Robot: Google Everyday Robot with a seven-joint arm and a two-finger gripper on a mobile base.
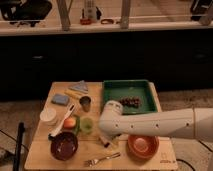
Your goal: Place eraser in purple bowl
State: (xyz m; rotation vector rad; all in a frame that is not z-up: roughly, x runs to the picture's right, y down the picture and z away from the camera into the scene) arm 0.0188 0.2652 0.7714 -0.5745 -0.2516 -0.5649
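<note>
The purple bowl (64, 145) sits at the front left of the wooden table (40, 156). My white arm reaches in from the right, and its bulky wrist (114, 122) hangs over the middle of the table. The gripper (106, 140) points down just below the wrist, right of the purple bowl and left of the orange bowl (143, 145). A small dark piece shows at the gripper's tip. I cannot tell whether it is the eraser or part of the gripper.
A green tray (112, 88) with dark bits stands at the back right. A fork (102, 159) lies at the front. A blue pad (60, 99), metal cup (85, 103), white cup (48, 116), orange fruit (69, 122) and green cup (86, 124) crowd the left.
</note>
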